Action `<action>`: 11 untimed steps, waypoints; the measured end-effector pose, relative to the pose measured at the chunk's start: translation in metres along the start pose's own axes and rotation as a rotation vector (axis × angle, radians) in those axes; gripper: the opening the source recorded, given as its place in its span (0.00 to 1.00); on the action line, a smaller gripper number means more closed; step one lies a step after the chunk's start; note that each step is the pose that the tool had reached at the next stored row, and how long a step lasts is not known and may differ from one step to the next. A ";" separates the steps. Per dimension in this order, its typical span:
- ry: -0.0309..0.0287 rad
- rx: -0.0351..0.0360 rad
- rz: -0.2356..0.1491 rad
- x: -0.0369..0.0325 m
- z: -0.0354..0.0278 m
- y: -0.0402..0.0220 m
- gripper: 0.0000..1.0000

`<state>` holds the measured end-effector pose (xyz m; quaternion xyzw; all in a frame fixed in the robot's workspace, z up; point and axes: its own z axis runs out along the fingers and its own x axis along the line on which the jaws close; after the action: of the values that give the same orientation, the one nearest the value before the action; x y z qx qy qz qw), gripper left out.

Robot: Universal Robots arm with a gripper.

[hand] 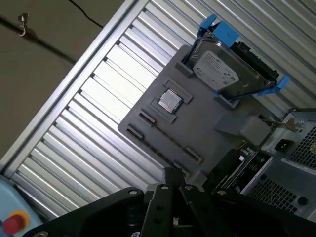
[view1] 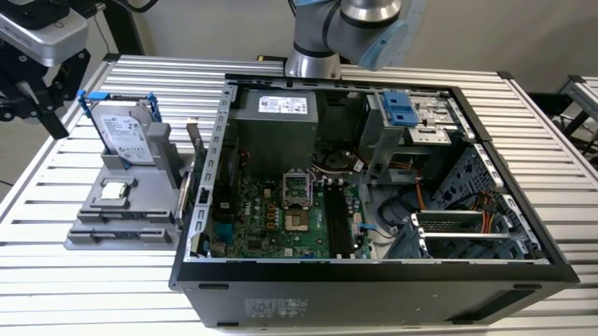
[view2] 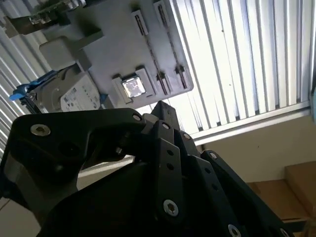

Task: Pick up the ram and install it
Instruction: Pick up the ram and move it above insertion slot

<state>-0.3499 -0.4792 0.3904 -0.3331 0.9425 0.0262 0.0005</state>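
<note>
Fingertips of the black gripper are drawn together to a narrow point in the first wrist view, with nothing visible between them. Its matte linkage bars are studded with screw heads. Beyond it a grey moulded plastic tray lies on a table of ribbed aluminium slats. A hard drive leans in the tray between blue plastic rails; its white label is too small to read. A square, metal-capped processor sits in a recess. Between processor and gripper a thin groove runs between end blocks; whether the ram stands in it I cannot tell. Just beside the tray stands a dark circuit card.

In the second wrist view the closed tip points toward the tray's edge, near the shiny processor. The drive's label shows lines of print, unreadable.

In the exterior view an open black steel computer case takes the centre and the exterior view's right. It holds a green motherboard, long black slots and a grey power supply with a white sticker. The tray sits at the exterior view's left, just beside the case. The gripper hangs in the upper left corner, apart from both.
</note>
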 end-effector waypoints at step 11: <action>-0.0075 0.0115 -0.194 0.0000 0.0000 0.0000 0.00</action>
<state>-0.3499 -0.4792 0.3904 -0.4226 0.9060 0.0219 0.0085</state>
